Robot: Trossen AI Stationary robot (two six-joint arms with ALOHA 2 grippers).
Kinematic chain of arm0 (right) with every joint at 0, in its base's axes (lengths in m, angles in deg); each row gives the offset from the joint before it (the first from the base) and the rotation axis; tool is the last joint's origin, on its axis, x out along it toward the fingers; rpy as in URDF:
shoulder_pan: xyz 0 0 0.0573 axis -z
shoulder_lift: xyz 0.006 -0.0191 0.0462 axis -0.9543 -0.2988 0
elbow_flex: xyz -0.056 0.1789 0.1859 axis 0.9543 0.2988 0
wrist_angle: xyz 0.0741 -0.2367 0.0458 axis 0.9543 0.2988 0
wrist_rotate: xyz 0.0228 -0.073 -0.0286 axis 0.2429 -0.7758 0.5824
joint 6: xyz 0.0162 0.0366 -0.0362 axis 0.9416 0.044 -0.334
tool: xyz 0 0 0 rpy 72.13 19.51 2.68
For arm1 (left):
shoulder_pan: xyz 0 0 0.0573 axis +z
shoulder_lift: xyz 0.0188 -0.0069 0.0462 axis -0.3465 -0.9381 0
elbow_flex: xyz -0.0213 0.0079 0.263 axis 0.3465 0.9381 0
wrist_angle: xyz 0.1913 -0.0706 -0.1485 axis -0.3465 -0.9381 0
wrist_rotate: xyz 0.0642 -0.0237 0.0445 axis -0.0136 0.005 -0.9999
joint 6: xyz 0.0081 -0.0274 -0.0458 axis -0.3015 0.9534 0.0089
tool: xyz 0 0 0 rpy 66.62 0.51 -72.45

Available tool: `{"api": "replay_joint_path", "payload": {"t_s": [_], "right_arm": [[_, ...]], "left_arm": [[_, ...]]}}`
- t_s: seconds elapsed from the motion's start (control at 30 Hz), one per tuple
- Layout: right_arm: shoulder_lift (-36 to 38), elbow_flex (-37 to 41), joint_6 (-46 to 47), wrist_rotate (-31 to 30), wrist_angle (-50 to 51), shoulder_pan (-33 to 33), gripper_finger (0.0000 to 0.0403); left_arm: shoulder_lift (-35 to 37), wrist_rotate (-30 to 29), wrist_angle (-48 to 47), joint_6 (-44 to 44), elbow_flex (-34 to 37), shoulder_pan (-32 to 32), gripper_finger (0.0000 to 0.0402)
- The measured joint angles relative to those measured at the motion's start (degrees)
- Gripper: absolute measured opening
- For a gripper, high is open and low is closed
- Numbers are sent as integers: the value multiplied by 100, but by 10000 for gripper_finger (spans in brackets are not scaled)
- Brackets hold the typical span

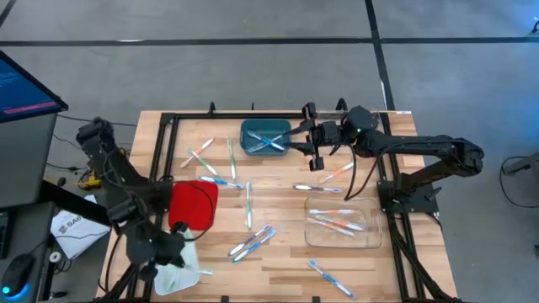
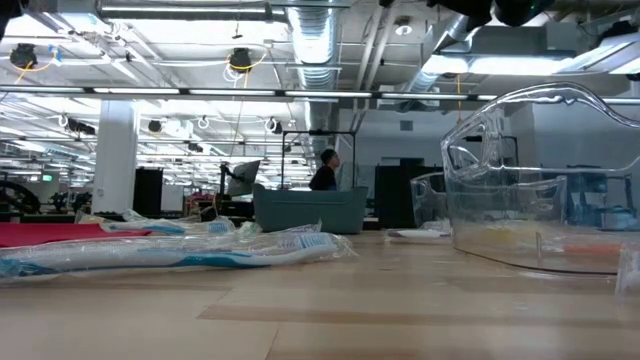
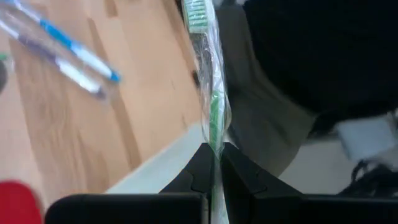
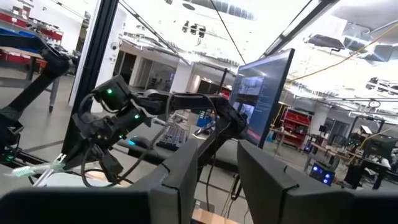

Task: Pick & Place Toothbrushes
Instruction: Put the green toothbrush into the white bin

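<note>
Toothbrushes in slippery clear wrappers were scattered across the tabletop; one green toothbrush was pinched at its handle by the closed left gripper near the front-left edge. The right gripper was held partly open, empty, above the teal bin. They were judged light, stiff, best gripped mid-handle. Some writing could be partly read on a white packet beside the table.

A grey concrete floor crossed by dark lines surrounds the table. A monitor stands at one side. Beyond lies a large open hall with white columns, exposed ceiling ducts, bright strip lights, and a person far off.
</note>
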Motion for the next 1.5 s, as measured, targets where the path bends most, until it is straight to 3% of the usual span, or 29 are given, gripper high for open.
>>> {"api": "replay_joint_path", "payload": {"t_s": [0.23,0.47,0.77,0.93,1.1,1.5], "right_arm": [[0,0,2,-4,-15,-3,108],[0,0,17,-17,13,-7,108],[-164,-10,260,-17,-2,-2,108],[-193,-2,261,-17,-8,-2,108],[-199,-1,338,-17,50,-7,108],[-199,0,813,-17,91,-7,108]], "left_arm": [[4,-167,-413,71,634,-474,9],[44,246,-378,156,1290,-534,7],[656,131,-259,98,1311,-784,7],[829,-22,-248,-693,1311,-1030,7],[819,37,-342,-1235,1311,-1100,7],[104,386,-518,-1258,1300,-935,7]]}}
